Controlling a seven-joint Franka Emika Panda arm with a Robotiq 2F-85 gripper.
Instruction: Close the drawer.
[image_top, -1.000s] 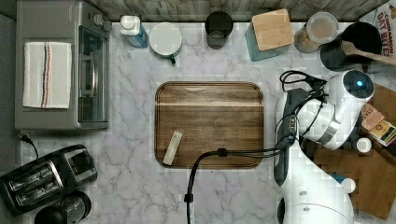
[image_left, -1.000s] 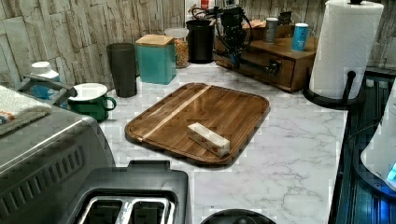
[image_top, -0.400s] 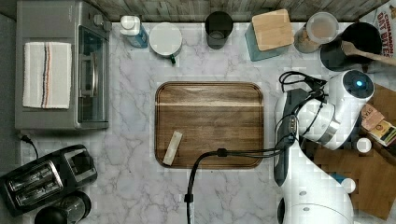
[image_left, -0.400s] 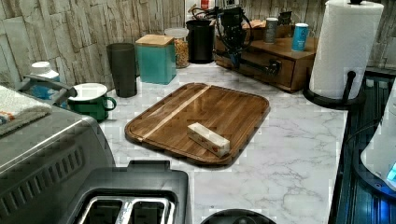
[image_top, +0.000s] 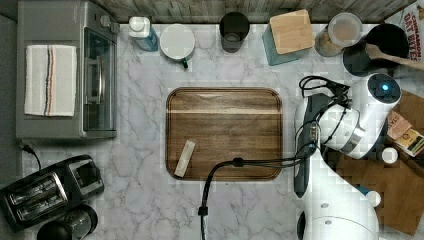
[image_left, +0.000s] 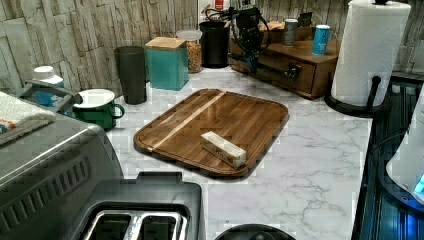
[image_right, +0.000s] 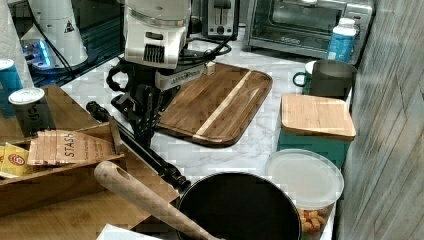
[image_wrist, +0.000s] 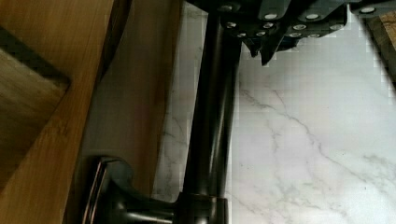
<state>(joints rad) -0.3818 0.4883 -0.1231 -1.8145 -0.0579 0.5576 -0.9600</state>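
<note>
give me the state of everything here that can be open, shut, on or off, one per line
drawer: shut or nearly so, tea packets showing in the open tray on top
gripper: at the drawer's dark bar handle
toaster oven: door shut
teal canister: wooden lid on
clear jar: lid on
black pot: uncovered, wooden spoon resting on it
toaster: slots empty

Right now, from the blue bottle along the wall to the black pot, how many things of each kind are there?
Bottles: 1, the blue bottle
Cups: 2, the green mug and the dark tumbler
Lidded containers: 2, the teal canister and the snack jar
Pots: 1, the black pot
Total: 6
</note>
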